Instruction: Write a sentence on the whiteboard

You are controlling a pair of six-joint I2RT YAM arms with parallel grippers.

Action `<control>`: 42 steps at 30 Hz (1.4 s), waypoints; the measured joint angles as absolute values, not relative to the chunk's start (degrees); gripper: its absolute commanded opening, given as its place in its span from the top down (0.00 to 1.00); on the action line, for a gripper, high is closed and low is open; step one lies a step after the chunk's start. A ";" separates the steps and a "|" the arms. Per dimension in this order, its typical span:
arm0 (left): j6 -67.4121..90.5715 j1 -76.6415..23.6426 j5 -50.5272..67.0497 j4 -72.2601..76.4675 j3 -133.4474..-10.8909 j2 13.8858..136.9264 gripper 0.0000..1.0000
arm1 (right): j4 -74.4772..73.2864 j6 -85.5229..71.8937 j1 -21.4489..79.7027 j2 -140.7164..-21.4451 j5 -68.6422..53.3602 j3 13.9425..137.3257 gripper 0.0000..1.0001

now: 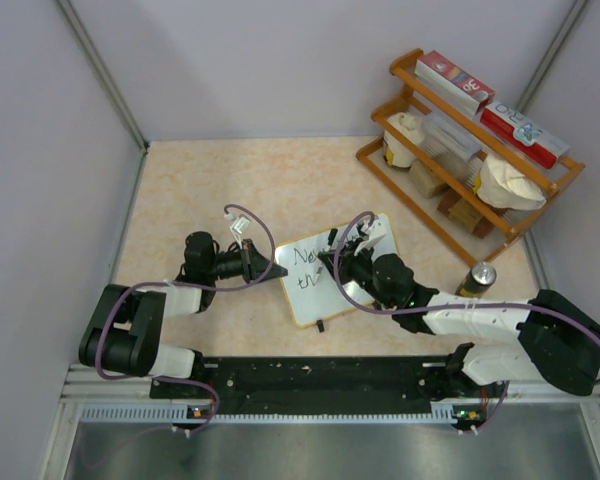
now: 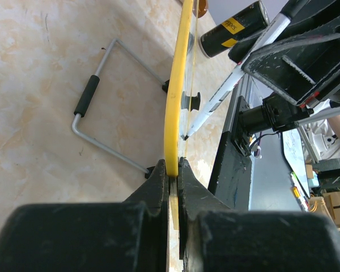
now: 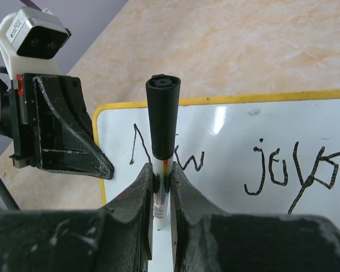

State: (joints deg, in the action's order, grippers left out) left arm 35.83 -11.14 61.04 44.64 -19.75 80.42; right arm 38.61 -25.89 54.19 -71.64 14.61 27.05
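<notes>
whiteboard point(image 1: 308, 287) sat about the middle of the desk point(image 1: 200, 190), closer to the near edge than the far one, with black handwriting across its face. my left pincer point(image 2: 171, 170) was pinching its yellow-framed left edge. my right pincer point(image 3: 161, 177) pinched a marker point(image 3: 163, 113) by the barrel, black end up, tip at the board's face. a dark can point(image 1: 477, 278) stood near the right edge.
</notes>
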 measured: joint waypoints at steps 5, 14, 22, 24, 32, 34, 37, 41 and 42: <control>35.83 -11.14 61.04 44.66 -19.75 80.42 1.00 | 38.63 -26.26 54.19 -71.64 13.76 26.15 1.00; 35.83 -11.14 61.06 44.66 -19.75 80.42 1.00 | 37.93 -26.00 53.91 -68.14 14.06 26.13 1.00; 35.83 -11.14 61.08 44.66 -19.75 80.42 1.00 | 38.04 -24.86 53.04 -67.64 15.18 26.81 1.00; 35.83 -11.14 61.08 44.66 -19.75 80.42 1.00 | 38.11 -24.58 52.99 -68.53 15.14 27.18 1.00; 35.83 -11.14 61.06 44.66 -19.75 80.42 1.00 | 38.24 -24.62 52.99 -70.32 14.35 27.18 1.00; 35.83 -11.14 61.06 44.66 -19.75 80.42 1.00 | 38.28 -24.62 52.99 -70.37 14.26 27.18 1.00; 35.83 -11.14 61.06 44.66 -19.75 80.42 1.00 | 38.35 -24.62 52.99 -70.43 14.26 27.18 1.00; 35.83 -11.14 61.06 44.66 -19.75 80.42 1.00 | 38.59 -24.67 52.99 -70.74 14.26 27.18 1.00; 35.83 -11.14 61.06 44.66 -19.75 80.42 1.00 | 38.65 -24.69 52.99 -70.81 14.26 27.18 1.00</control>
State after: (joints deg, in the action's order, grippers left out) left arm 35.83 -11.14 61.06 44.66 -19.75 80.42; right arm 38.65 -24.69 52.99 -70.81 14.26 27.18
